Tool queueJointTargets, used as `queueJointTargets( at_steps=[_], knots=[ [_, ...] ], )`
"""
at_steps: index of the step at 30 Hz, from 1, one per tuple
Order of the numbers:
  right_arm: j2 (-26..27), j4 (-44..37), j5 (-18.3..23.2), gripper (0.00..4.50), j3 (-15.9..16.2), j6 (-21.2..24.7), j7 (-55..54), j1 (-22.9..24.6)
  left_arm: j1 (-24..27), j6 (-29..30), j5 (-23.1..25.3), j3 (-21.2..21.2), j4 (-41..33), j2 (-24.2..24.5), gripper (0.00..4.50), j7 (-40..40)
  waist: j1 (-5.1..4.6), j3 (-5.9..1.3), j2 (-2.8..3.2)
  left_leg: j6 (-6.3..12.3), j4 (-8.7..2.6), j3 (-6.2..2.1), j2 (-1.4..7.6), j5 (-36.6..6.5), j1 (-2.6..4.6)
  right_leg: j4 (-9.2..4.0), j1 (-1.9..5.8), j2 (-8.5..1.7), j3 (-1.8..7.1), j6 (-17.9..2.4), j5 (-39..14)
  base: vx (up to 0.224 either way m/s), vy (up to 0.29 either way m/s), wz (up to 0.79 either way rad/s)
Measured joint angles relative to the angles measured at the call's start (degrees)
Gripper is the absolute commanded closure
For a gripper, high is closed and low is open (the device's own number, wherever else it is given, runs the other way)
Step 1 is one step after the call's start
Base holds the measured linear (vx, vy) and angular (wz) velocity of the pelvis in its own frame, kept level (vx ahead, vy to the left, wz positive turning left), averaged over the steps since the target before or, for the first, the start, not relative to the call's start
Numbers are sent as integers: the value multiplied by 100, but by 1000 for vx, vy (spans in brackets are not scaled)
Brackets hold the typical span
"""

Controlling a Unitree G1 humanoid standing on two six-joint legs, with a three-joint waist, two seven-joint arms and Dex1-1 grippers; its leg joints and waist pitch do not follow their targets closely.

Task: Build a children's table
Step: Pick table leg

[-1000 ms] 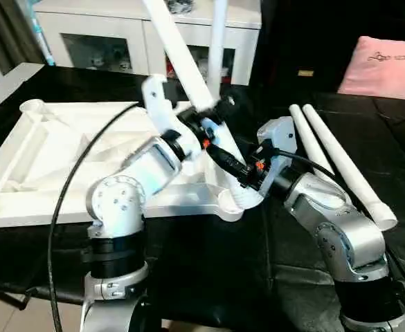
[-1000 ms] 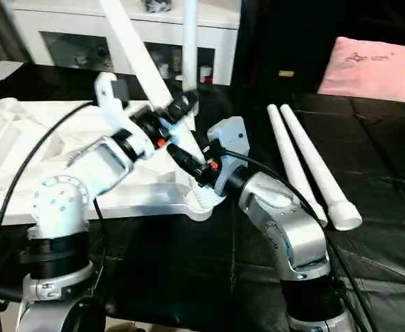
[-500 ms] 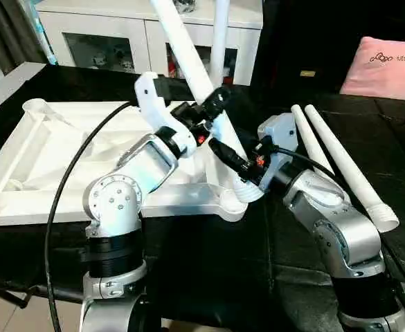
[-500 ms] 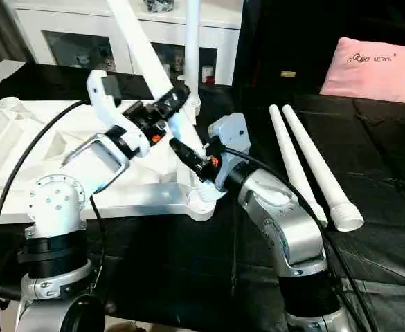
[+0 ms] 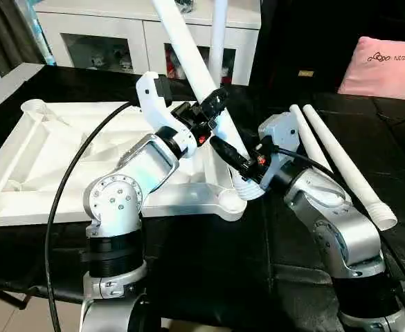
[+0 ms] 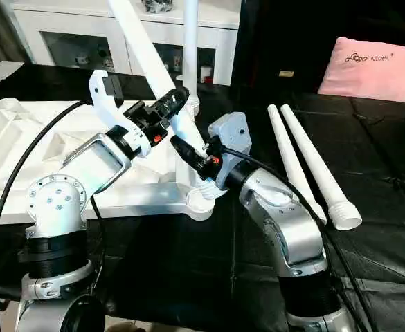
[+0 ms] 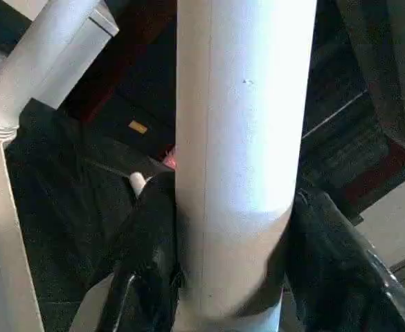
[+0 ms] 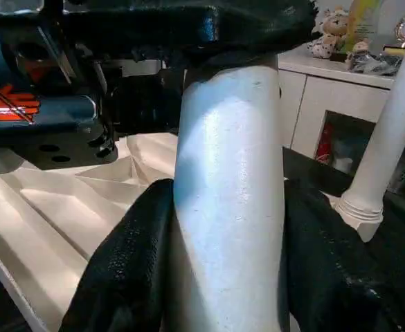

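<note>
I take the white tabletop as my landmark: it lies upside down on the black cloth, ribbed underside up, round sockets at its corners. Above its near corner socket, the one closest to my right arm, a long white leg leans with its ribbed foot held in the air, well clear of the socket. My right gripper pinches this leg low down, just above its foot, one black finger pressed against each side of the tube. My left gripper has its black fingers on either side of the same leg higher up, over the tabletop's edge, and they lie against the tube on both sides. At the tabletop's far corner on the same side, a second leg stands upright in its socket. Beyond that edge of the tabletop, well apart from it, two more legs lie side by side on the cloth, close together at their far ends and wider apart at their near ends. Behind the tabletop stands a white cabinet with glass doors, and off past the loose legs a pink cushion.
</note>
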Motion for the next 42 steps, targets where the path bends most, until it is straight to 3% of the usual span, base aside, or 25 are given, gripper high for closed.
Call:
queueJointTargets(
  at_steps=[4,5,6,13,15,19,20,26,29,42],
  knots=[
    [5,2,64,263,-18,47,14,-3,0,-27,68,-76,0,62,266,-37,1,0,0,2,0,0,0,2,0,0,0,0,0,0,1,0,0,0],
    [5,4,85,207,-30,72,24,-4,0,-34,101,-105,0,80,266,-58,1,0,0,3,0,0,0,2,0,0,0,0,0,0,2,0,0,0],
    [3,4,90,193,-31,75,30,-4,0,-34,104,-113,0,90,267,-66,1,0,0,4,0,0,0,3,0,0,0,0,0,0,2,0,0,0],
    [-9,2,340,141,-116,146,213,-55,-285,-139,266,-222,244,529,268,-396,-4,0,1,4,0,0,0,10,1,-2,-1,0,0,0,14,0,0,0],
    [-77,1,548,107,-242,222,355,-112,-448,-208,308,-227,380,718,268,-566,1,0,2,4,0,0,-1,11,2,-2,0,0,1,1,17,0,0,0],
    [-319,-58,959,96,-480,425,717,-192,-619,-356,464,-229,655,1198,268,-987,1,-1,3,2,0,0,-1,12,6,-1,2,0,1,1,21,0,0,0],
    [-398,-55,1057,70,-567,501,788,-258,-659,-359,515,-240,751,1328,268,-1131,4,-1,3,0,0,0,-1,13,4,-2,1,0,1,0,24,0,0,0],
    [-867,150,1516,30,-990,1071,1099,-770,-919,-347,566,-535,1140,1995,268,-2159,15,-1,3,-4,1,1,-2,16,7,1,2,-1,1,-7,29,0,0,0],
    [-1122,351,1647,6,-946,1366,1421,-803,-1042,-351,625,-698,1277,2296,268,-2616,17,-1,3,-3,1,1,-2,17,6,3,2,-2,1,-7,29,0,0,0],
    [-1394,860,2114,0,-620,2120,2400,-1024,-1167,-92,582,-1162,1254,2702,268,-3790,22,-1,3,-7,2,2,-2,19,6,9,1,-4,-1,-12,32,0,0,0]
  ],
)
